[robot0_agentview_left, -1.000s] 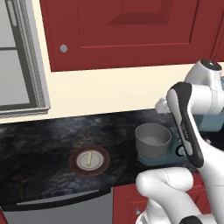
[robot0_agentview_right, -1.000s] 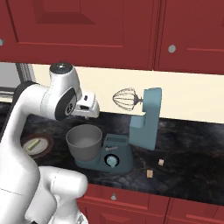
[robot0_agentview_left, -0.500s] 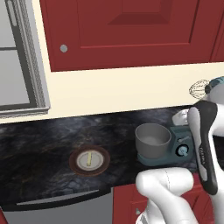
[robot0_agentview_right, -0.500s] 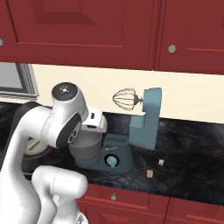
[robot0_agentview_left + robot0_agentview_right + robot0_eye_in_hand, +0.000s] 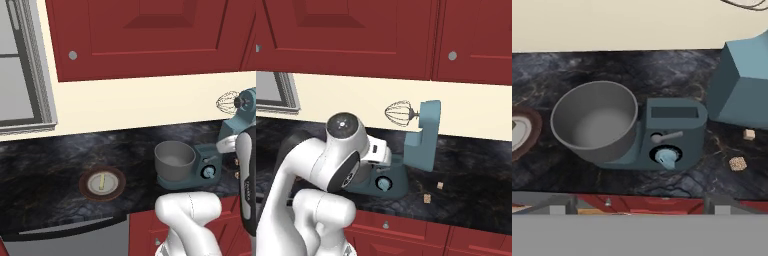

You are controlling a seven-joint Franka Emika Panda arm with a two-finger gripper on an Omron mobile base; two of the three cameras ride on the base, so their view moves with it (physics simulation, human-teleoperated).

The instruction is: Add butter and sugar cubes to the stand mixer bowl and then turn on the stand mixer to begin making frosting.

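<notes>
Arm lower; butter [image 5: 102, 181] lengthwise front-to-back.

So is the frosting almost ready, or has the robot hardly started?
Hardly started. The stand mixer bowl looks empty. The butter lies on its plate, and two sugar cubes sit on the counter. Nothing is in hand. Adding both and turning the knob remain.

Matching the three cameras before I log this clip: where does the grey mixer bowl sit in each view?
Left base view: mixer bowl right of centre on the dark counter, just left of the teal mixer.
Right base view: I cannot make it out; the white arm stands in front of that spot.
Hand view: bowl left of centre, empty.
Shared landmark: the round knob on the mixer's base.
</notes>
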